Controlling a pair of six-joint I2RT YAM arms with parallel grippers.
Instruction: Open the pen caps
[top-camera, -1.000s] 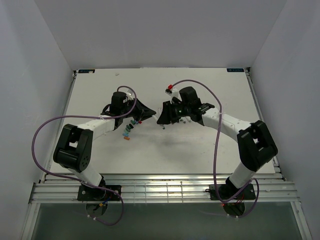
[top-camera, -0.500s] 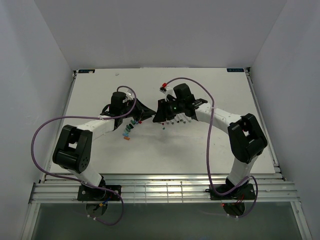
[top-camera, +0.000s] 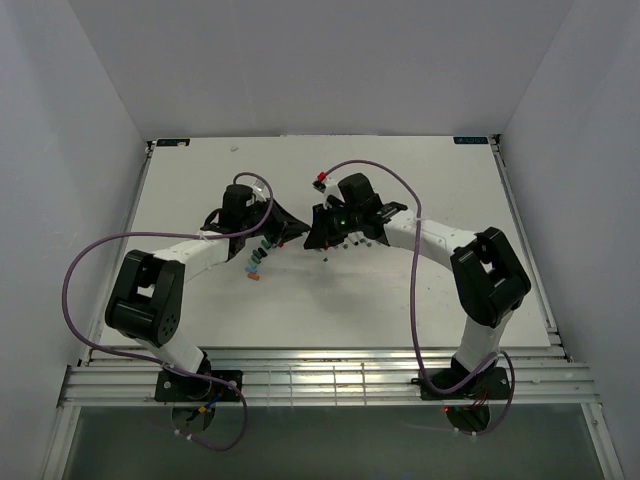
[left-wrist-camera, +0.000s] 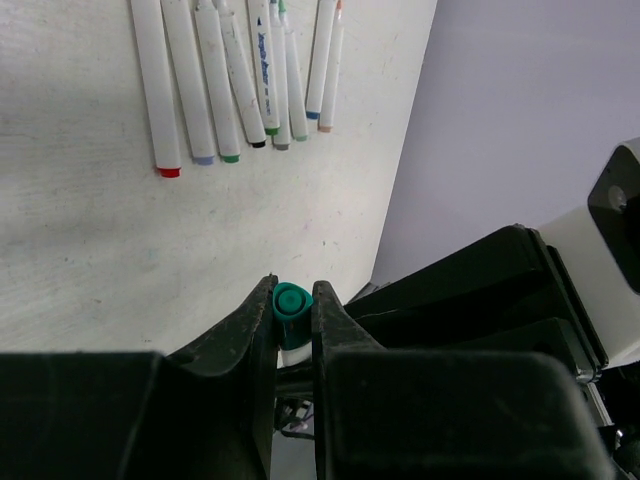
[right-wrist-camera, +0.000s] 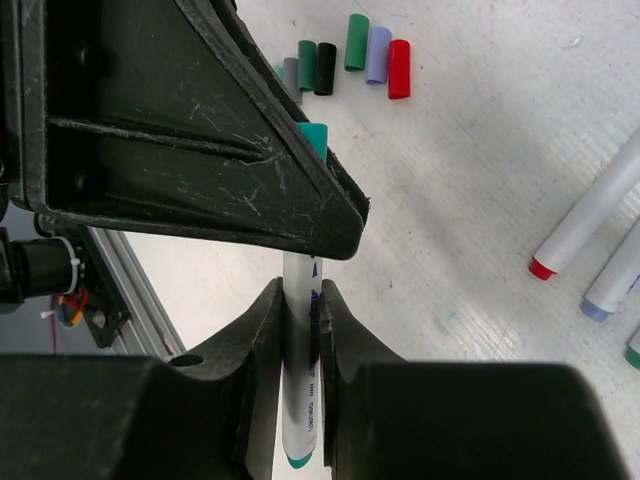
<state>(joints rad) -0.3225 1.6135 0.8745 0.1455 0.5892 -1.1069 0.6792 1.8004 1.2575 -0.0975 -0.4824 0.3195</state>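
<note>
The two arms meet over the white tabletop (top-camera: 400, 300), a little toward 12 o'clock of its middle, tip to tip. The left tool (left-wrist-camera: 293, 292) is pressed together on a short teal plastic cap (left-wrist-camera: 292, 310), pinching it across its round sides so the open end faces outward. The right tool (right-wrist-camera: 300, 295) is clamped on a thin white pen barrel (right-wrist-camera: 298, 420), gripping low enough that the capped end reaches into the other arm's fingers. Holding cap and barrel separately, in line with each other, looks meant to let the arms pull straight apart. The cap appears seated on the pen, so this one is judged not yet off.

In the right wrist view, loose plastic caps (right-wrist-camera: 356, 42) in green, lavender, red, black and grey lie side by side at 12 o'clock, apart from the working spot, likely set down there to stay out of the way. In the left wrist view, a row of white pens (left-wrist-camera: 158, 100) with coloured ends lies at 11 o'clock, parallel and nearly touching.
</note>
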